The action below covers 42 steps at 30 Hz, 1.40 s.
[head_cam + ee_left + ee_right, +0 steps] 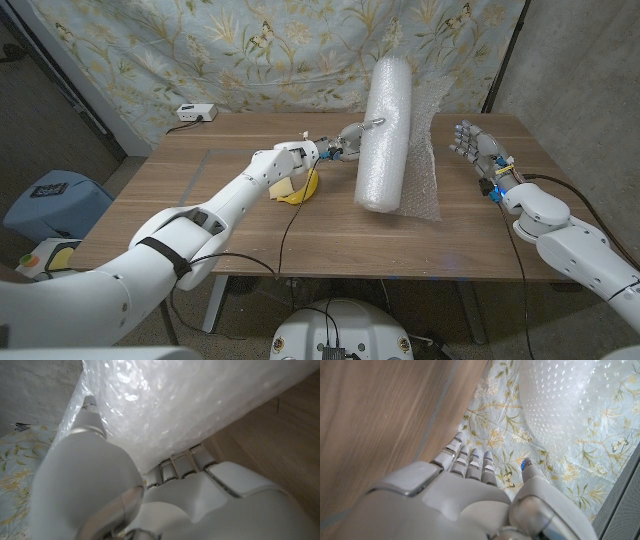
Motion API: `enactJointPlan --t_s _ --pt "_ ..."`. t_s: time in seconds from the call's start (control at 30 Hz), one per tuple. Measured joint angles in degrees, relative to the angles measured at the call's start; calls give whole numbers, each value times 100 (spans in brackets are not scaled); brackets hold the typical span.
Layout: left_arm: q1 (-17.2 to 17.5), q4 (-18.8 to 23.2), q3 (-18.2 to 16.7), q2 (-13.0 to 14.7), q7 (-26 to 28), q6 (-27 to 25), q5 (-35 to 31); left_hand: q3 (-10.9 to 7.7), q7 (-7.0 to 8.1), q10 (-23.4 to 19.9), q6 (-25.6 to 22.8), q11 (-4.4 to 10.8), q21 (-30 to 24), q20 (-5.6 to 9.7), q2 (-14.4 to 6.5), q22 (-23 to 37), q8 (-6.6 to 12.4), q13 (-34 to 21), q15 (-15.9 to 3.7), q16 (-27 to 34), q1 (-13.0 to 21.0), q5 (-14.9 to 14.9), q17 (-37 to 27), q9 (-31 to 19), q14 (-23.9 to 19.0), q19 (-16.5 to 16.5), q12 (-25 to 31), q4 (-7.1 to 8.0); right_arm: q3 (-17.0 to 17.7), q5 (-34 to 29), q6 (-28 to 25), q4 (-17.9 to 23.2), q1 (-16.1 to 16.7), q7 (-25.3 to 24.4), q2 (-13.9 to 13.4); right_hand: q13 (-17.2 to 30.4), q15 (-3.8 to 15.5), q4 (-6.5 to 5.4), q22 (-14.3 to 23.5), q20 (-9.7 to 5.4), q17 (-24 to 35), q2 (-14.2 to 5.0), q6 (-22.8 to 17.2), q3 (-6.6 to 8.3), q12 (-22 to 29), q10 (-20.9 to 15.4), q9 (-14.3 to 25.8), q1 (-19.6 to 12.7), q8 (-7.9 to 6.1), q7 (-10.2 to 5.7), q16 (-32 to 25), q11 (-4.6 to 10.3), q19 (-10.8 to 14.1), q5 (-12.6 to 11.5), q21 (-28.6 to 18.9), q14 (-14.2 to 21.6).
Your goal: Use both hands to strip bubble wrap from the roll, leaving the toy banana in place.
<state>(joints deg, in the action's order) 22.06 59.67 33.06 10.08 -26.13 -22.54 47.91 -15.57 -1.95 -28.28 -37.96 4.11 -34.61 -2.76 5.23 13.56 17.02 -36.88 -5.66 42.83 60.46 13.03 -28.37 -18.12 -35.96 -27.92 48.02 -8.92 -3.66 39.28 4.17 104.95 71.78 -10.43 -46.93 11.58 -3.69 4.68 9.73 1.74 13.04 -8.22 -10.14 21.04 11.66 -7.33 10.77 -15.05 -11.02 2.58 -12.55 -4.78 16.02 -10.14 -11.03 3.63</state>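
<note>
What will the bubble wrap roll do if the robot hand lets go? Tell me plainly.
The bubble wrap roll is held up off the table by the left robot hand, so it would probably drop. Being round, it may then roll across the table. It looks light for its bulk, and the loose sheet looks floppy.

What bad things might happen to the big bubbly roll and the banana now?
The bubble wrap roll is up in the air, held only by the left hand, so it might fall. The toy banana lies right under the left arm and could get knocked. The right hand is open, apart from the loose sheet, so pulling may be uneven.
</note>
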Motion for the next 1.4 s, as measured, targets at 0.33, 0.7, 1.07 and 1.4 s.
enactJointPlan --t_s 0.33,0.7,1.07,1.4 --pt "102 306 -40 192 194 -391 232 1 -32 -21 -33 -21 -40 -31 -4 1 -17 1 -6 22 -4 0 19 6 -72 31 -1 1 169 -1 16 277 256 -67 -1 0 -30 104 0 0 -46 75 73 24 0 23 0 -75 0 71 0 -84 0 0 0 31" --pt "132 408 -56 262 390 -671 404 1 -41 -31 -41 -30 -88 -31 -4 1 -6 -19 -7 50 -4 -1 14 -2 -72 31 -2 1 356 2 -27 630 544 -122 -13 0 -107 229 0 79 -80 179 176 6 0 42 0 -179 22 173 0 -208 6 0 0 16" --pt "164 475 -76 333 519 -773 475 2 -61 -30 -62 -30 -123 -31 -13 -27 3 -23 -8 64 -13 33 -11 -41 -71 31 -21 2 549 72 -480 1026 807 -256 -110 0 -328 388 0 258 -107 344 369 -23 -1 -60 0 -344 44 451 0 -411 114 0 -24 154" --pt "155 491 -77 383 622 -825 482 2 -40 -41 -83 -40 -123 -31 -27 -27 3 -28 -9 64 -27 33 -16 -52 -70 30 -39 2 701 81 -1013 1388 949 -346 -282 0 -616 466 0 484 -133 495 433 -41 -1 -79 0 -495 43 465 0 -679 136 0 -23 180"
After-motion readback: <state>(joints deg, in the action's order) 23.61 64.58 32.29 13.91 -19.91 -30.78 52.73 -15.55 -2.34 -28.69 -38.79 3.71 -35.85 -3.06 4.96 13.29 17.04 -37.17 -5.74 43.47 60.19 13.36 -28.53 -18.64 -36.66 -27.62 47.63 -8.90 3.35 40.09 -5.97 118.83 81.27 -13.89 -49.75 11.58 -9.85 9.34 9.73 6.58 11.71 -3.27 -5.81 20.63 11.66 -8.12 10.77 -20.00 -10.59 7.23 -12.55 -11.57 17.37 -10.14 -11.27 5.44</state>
